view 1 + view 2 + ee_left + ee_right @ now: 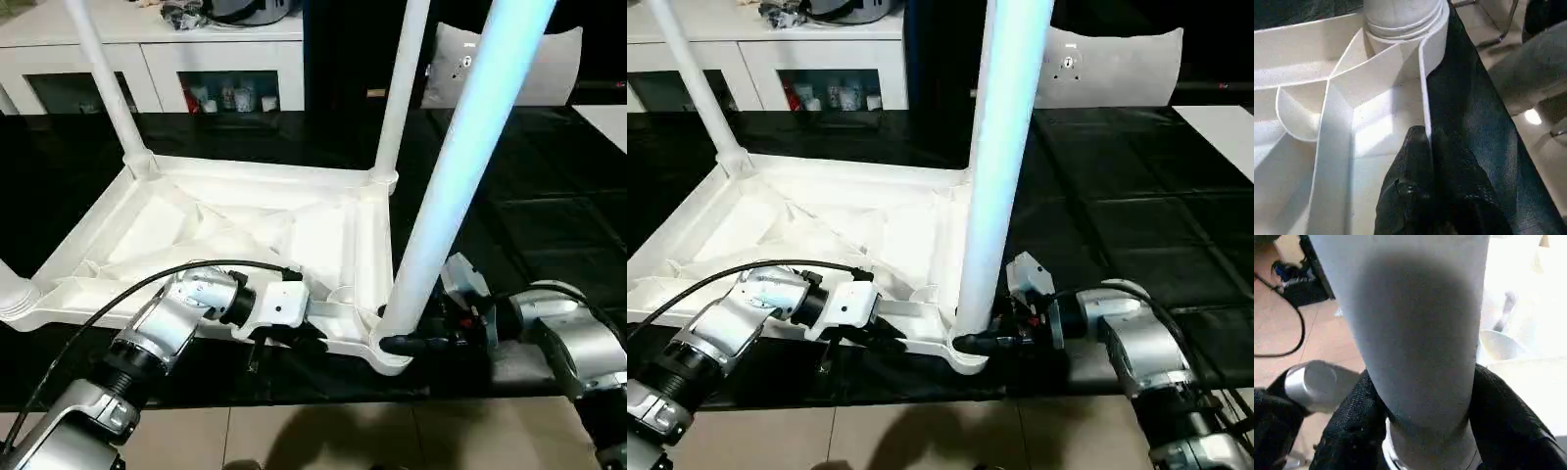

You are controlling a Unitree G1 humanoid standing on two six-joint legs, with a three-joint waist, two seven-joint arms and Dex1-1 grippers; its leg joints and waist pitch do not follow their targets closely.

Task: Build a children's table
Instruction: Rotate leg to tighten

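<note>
1. The children's table [245,230] lies upside down on the black-covered work surface [549,225], its near corner at the edge.
2. The right gripper [404,344] clamps the near leg [446,176] at its socket; twisting off-axis could jam or tilt it.
3. The left gripper [1422,147] pinches the tabletop's rim [1425,88]; a slip could let the table slide off.

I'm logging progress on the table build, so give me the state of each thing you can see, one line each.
Table top: upside down on the black work surface, ribbed underside up.
Near right leg: upright in its corner socket.
Far legs: two, upright in sockets.
Right gripper: shut on the near right leg's base.
Left gripper: shut on the table top's near rim.
</note>
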